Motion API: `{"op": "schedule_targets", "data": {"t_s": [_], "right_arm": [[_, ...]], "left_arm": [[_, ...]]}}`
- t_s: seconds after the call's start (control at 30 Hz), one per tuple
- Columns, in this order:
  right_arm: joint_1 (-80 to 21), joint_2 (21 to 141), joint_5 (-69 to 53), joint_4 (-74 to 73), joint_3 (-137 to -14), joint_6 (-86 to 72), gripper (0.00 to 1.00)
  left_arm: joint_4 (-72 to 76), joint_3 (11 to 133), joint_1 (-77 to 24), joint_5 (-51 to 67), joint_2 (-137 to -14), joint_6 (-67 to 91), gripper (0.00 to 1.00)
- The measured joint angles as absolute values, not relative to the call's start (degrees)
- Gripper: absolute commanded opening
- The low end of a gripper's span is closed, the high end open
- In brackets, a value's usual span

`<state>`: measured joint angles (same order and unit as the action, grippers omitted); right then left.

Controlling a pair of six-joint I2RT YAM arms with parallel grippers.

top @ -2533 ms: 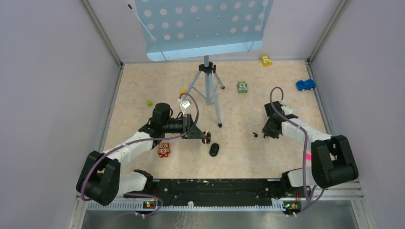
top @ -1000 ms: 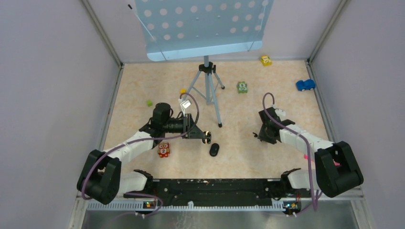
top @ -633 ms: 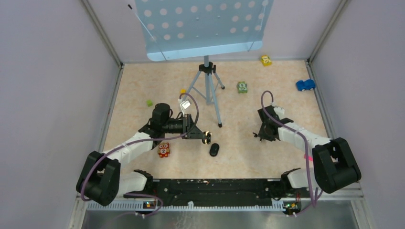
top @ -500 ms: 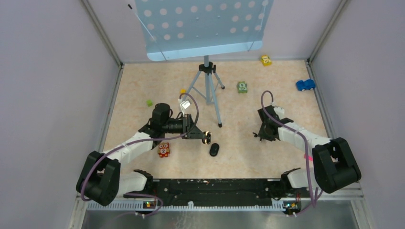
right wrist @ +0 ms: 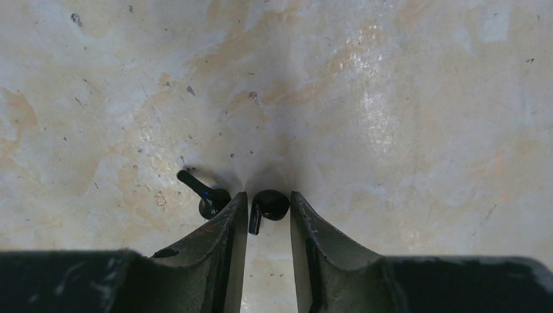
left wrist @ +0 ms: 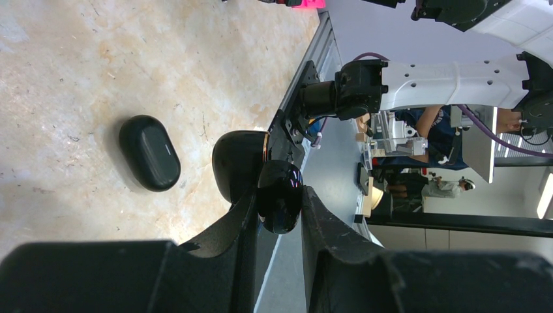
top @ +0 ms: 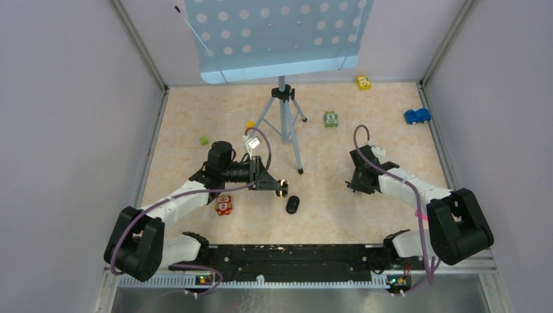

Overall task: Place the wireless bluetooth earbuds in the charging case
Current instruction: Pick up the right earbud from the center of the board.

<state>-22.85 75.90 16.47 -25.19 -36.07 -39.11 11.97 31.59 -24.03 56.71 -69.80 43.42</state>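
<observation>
- Right of the table's (top: 195, 111) centre, the right gripper (right wrist: 268, 195) points down at the surface. Its jaws stand narrow on either side of one earbud (right wrist: 270, 204) lying there; whether they pinch it cannot be told.
- Second earbud (right wrist: 209, 199) lies on the table just outside one finger, its stem angled away.
- Near the table's centre, the left gripper (left wrist: 278, 195), rolled on its side above the surface, is clenched on the case (left wrist: 236, 164), two glossy black rounded halves meeting at a gold-edged seam.
- Black oval (top: 293, 204) lies on the table just beside the case, toward the near edge.
</observation>
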Motion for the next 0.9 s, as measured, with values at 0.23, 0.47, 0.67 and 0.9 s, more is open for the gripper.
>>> {"op": "schedule_targets", "data": {"t_s": [0.23,0.47,0.67,0.9], "right_arm": [[-24.0,75.9,16.5,-25.4,-36.1,-39.0,0.35],[-24.3,76.1,16.7,-25.9,-36.4,-39.0,0.25],[-24.3,76.3,17.0,-26.2,-36.5,-39.0,0.13],[-24.3,76.1,16.9,-26.2,-36.6,-38.8,0.03]], "left_arm": [[12.0,31.6,-24.0,56.7,-69.8,43.4,0.0],[12.0,31.6,-24.0,56.7,-69.8,43.4,0.0],[12.0,31.6,-24.0,56.8,-69.9,43.4,0.0],[12.0,31.6,-24.0,56.8,-69.9,43.4,0.0]]}}
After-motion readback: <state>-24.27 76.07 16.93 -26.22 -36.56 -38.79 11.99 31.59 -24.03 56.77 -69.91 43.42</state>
